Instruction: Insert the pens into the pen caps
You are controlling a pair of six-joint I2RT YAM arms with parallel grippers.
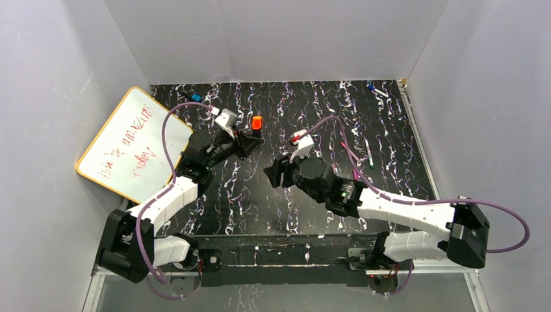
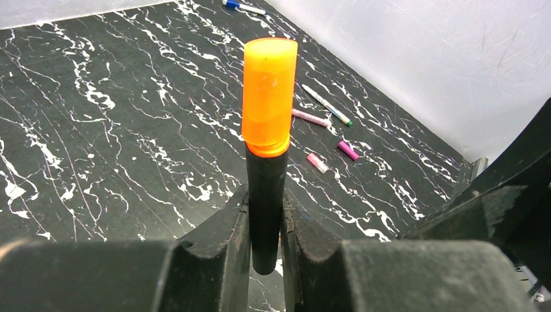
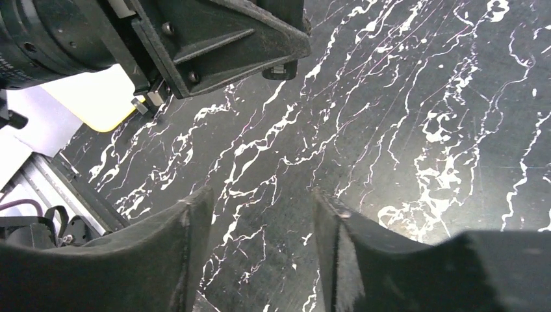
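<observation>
My left gripper (image 2: 265,227) is shut on a black pen (image 2: 265,195), held upright with its lower end just below the fingers. A red-orange pen cap (image 2: 268,97) sits on the pen's top end and shows from above as an orange spot (image 1: 256,122). My right gripper (image 3: 263,201) stands open with nothing between its fingers. It hovers over the tabletop just right of the left gripper (image 1: 250,138). A pale pen with a green tip (image 2: 325,104), a pink pen (image 2: 310,117) and two small magenta-pink caps (image 2: 348,150) (image 2: 317,162) lie on the table further right.
A whiteboard with a yellow frame (image 1: 130,143) leans at the left. A blue-capped marker (image 1: 377,89) lies at the back right corner and a small blue item (image 1: 195,97) at the back left. White walls close in the black marbled table (image 1: 273,208).
</observation>
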